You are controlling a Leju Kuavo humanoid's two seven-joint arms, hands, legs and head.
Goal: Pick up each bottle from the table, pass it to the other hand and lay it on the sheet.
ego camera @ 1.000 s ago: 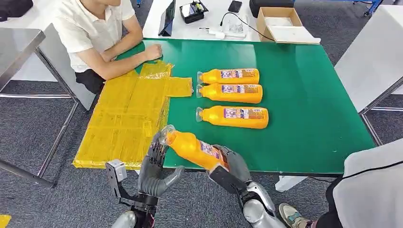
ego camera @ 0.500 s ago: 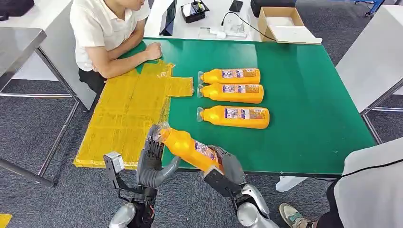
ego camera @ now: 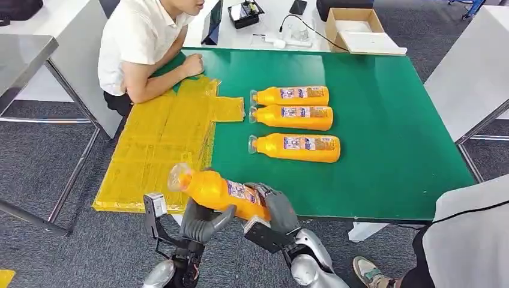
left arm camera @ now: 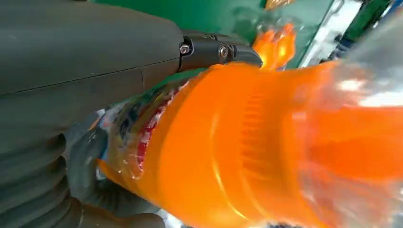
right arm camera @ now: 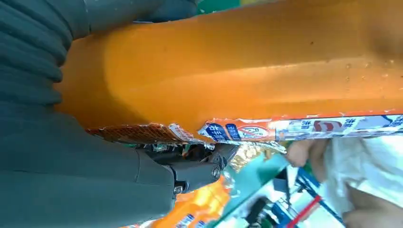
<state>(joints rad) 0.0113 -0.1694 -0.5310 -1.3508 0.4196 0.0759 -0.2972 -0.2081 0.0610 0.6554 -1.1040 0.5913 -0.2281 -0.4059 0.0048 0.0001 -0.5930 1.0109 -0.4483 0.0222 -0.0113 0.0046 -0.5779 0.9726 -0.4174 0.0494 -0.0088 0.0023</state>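
my right hand holds the bottle by its base end, off the counter's near edge, cap end pointing toward the sheet. my left hand cups under the bottle's middle; cannot tell if it grips yet. risk: if the right lets go before the left has closed, the smooth bottle rolls off and drops to the floor. three bottles wait on the counter.

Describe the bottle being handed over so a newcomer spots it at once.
Start at the green table and go to its near edge, by the yellow sheet. The orange bottle there is in the air, gripped by the right hand; its three neighbours lie flat.
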